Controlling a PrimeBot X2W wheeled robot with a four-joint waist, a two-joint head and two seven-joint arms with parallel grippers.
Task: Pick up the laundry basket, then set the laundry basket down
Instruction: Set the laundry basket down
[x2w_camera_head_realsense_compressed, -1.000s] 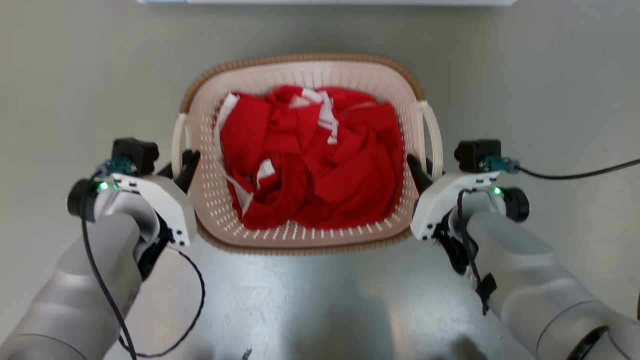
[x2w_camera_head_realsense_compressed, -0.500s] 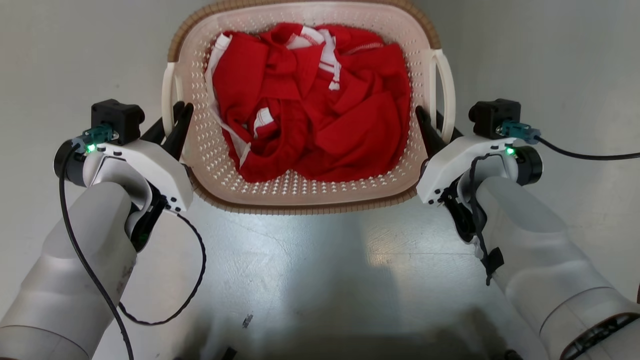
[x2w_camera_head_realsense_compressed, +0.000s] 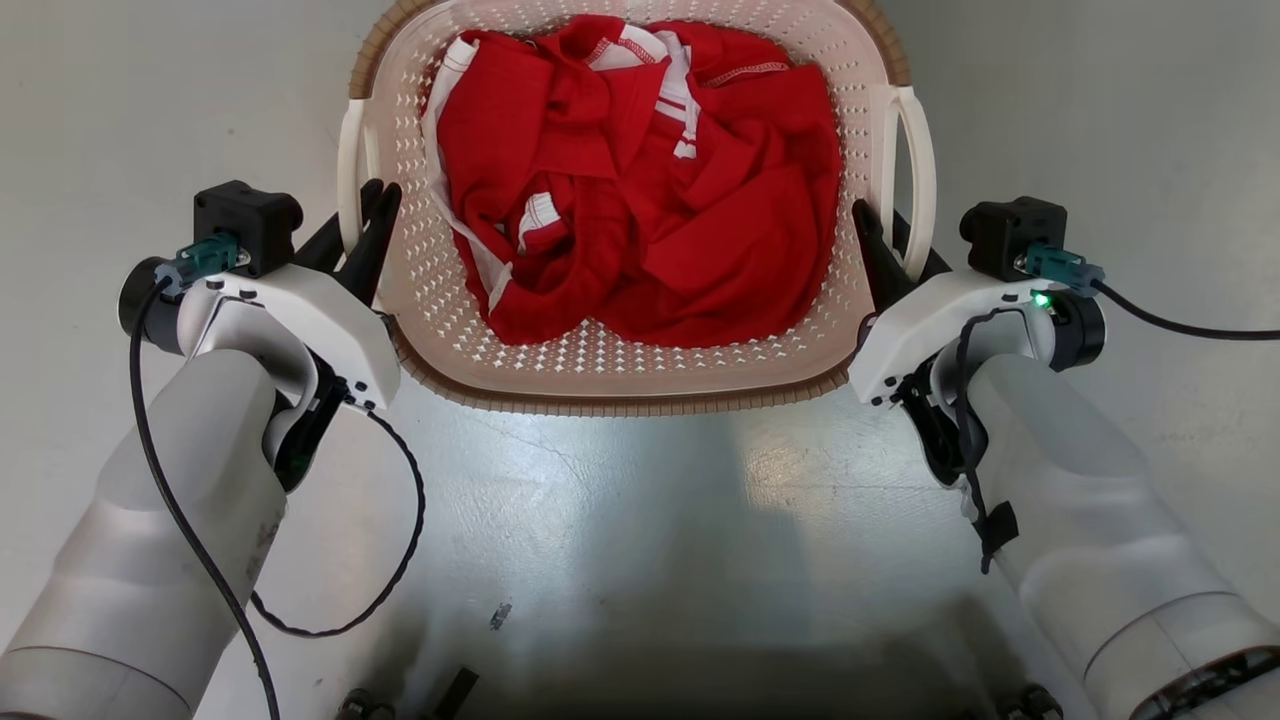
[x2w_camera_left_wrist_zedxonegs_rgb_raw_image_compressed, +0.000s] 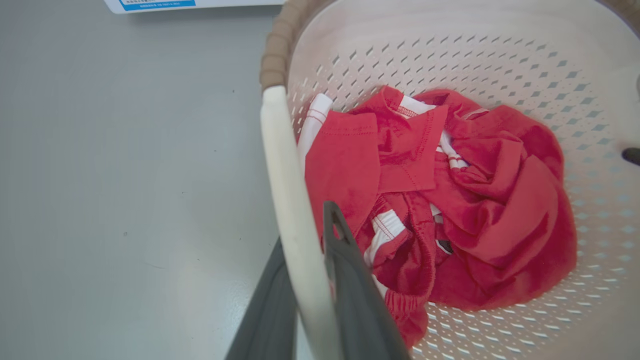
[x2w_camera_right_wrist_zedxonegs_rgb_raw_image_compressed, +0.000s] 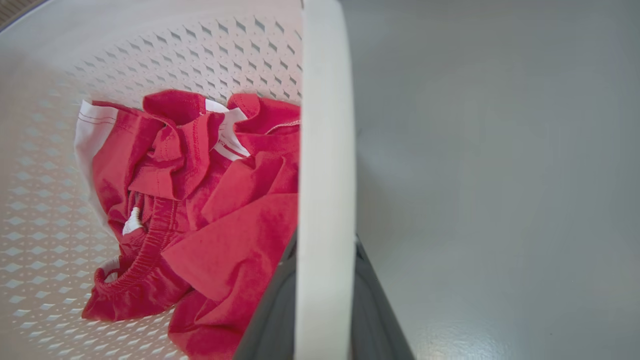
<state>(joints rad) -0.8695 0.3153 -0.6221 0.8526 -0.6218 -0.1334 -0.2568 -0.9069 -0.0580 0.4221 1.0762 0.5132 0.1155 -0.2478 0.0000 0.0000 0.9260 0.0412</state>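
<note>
The laundry basket (x2w_camera_head_realsense_compressed: 620, 395) is cream perforated plastic with a brown woven rim and holds crumpled red clothes (x2w_camera_head_realsense_compressed: 640, 180) with white trim. My left gripper (x2w_camera_head_realsense_compressed: 358, 225) is shut on the basket's left white loop handle (x2w_camera_head_realsense_compressed: 349, 160). In the left wrist view my gripper (x2w_camera_left_wrist_zedxonegs_rgb_raw_image_compressed: 305, 225) has one dark finger on each side of that handle (x2w_camera_left_wrist_zedxonegs_rgb_raw_image_compressed: 285, 165). My right gripper (x2w_camera_head_realsense_compressed: 890, 245) is shut on the right loop handle (x2w_camera_head_realsense_compressed: 920, 170). The right wrist view shows this gripper (x2w_camera_right_wrist_zedxonegs_rgb_raw_image_compressed: 325, 237) with the handle band (x2w_camera_right_wrist_zedxonegs_rgb_raw_image_compressed: 325, 125) clamped between its fingers.
Grey shiny floor (x2w_camera_head_realsense_compressed: 640, 540) lies all around and below the basket. A white panel with a blue label (x2w_camera_left_wrist_zedxonegs_rgb_raw_image_compressed: 150, 4) stands beyond the basket. Black cables hang from both wrists. Small dark bits (x2w_camera_head_realsense_compressed: 497, 615) lie on the floor near the bottom edge.
The head view has shifted. The basket and both grippers now sit higher in it, and the basket looks larger and closer. Both grips on the handles are unchanged.
</note>
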